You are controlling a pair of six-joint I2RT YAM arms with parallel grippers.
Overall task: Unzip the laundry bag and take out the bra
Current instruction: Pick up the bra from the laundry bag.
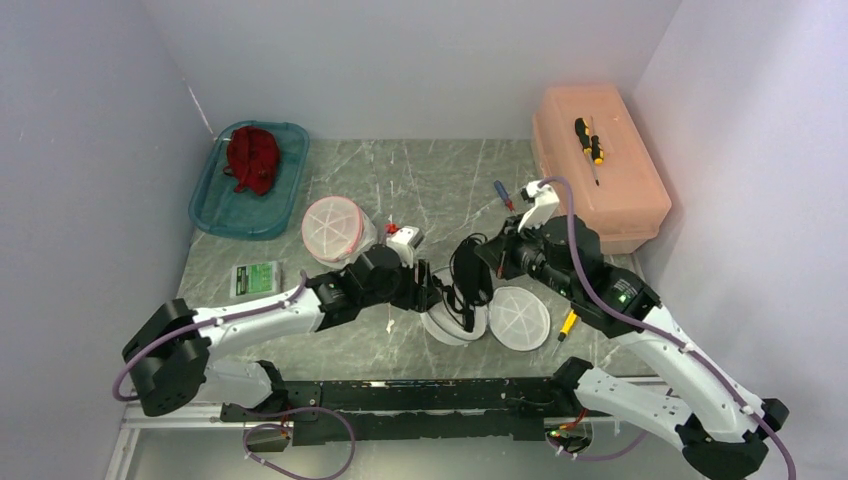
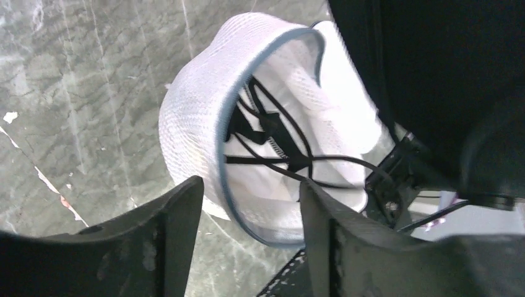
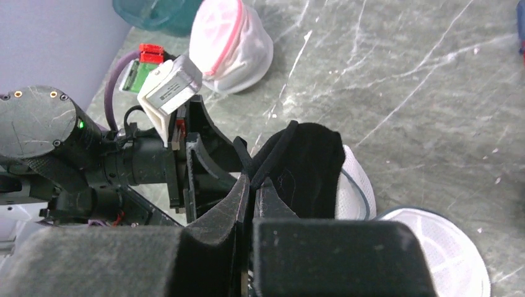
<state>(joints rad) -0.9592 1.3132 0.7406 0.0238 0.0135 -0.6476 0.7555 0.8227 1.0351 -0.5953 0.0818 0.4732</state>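
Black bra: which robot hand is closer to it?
Right. The right gripper is pinching the black bra; the left gripper is open at the laundry bag, holding nothing.

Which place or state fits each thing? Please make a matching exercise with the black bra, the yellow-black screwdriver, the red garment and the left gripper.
1 black bra
2 yellow-black screwdriver
3 red garment
4 left gripper

A in the teal tray
B jaws open
C on the pink box
D held by the right gripper

Pairs: 1-D, 2-C, 3-A, 4-B
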